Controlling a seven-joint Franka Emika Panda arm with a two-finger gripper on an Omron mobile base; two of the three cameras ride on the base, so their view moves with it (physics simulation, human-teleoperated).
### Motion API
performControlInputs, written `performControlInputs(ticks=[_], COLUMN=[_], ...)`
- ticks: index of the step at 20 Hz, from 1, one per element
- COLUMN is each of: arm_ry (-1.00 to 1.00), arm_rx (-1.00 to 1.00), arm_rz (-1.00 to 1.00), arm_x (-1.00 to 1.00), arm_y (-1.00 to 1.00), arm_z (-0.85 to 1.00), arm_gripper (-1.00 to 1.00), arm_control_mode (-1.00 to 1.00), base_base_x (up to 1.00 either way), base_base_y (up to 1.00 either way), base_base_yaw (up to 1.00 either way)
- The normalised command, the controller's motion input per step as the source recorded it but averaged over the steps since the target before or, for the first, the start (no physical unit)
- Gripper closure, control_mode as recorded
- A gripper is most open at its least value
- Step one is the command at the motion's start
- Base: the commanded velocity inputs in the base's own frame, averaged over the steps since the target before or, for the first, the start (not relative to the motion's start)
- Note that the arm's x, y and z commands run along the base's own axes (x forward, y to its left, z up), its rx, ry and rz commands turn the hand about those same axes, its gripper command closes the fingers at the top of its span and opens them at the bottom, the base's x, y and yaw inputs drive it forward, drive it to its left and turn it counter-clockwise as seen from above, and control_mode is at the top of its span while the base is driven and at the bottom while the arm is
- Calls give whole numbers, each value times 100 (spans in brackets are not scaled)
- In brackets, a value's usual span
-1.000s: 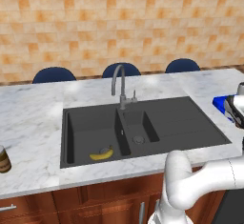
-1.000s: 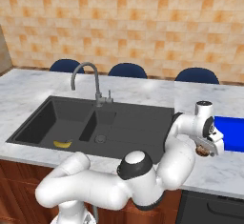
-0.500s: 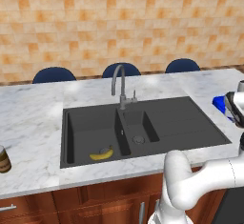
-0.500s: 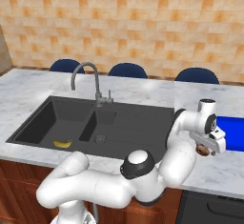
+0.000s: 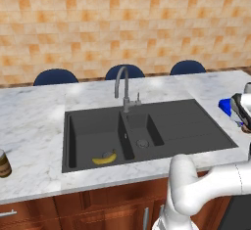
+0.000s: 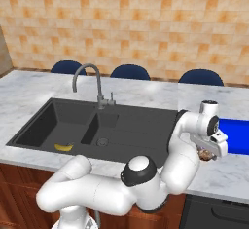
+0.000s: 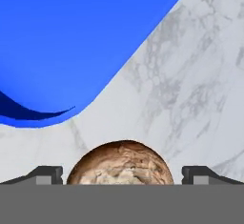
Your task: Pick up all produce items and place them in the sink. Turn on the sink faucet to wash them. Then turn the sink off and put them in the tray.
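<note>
Descending squarely is my advice for this step, keeping the fingertips (image 7: 47, 174) level on either side so the mottled brown ball (image 7: 119, 163), which sits on the marble bench (image 7: 190, 99) right between them, cannot roll away as they meet. Ordered by size, the sink (image 5: 196, 126) lies well off to the hand's far side with the banana (image 5: 104, 158) in its basin, the blue tray (image 7: 81, 42) sits just ahead of the hand (image 7: 121, 175), and the ball is directly under it. Since the earlier frame the hand, fingers spread wide and holding nothing, has risen slightly from the ball.
</note>
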Motion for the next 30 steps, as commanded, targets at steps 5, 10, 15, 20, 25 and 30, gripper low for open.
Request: performControlInputs(ticks=[5, 10, 15, 20, 25, 30], arm_ry=[0, 0, 4, 2, 0, 0], arm_rx=[0, 0, 0, -2, -3, 0], arm_rz=[3, 2, 0, 0, 0, 0], arm_x=[-1, -12, -2, -5, -16, -7], arm_y=[24, 2, 0, 1, 24, 48], arm_z=[-5, -12, -6, 39, 94, 89], arm_gripper=[-100, 100, 100, 100, 100, 100], arm_control_mode=[-100, -100, -100, -100, -100, -100], base_base_x=[0, 0, 0, 0, 0, 0], base_base_y=[0, 0, 0, 0, 0, 0], base_base_yaw=[0, 0, 0, 0, 0, 0])
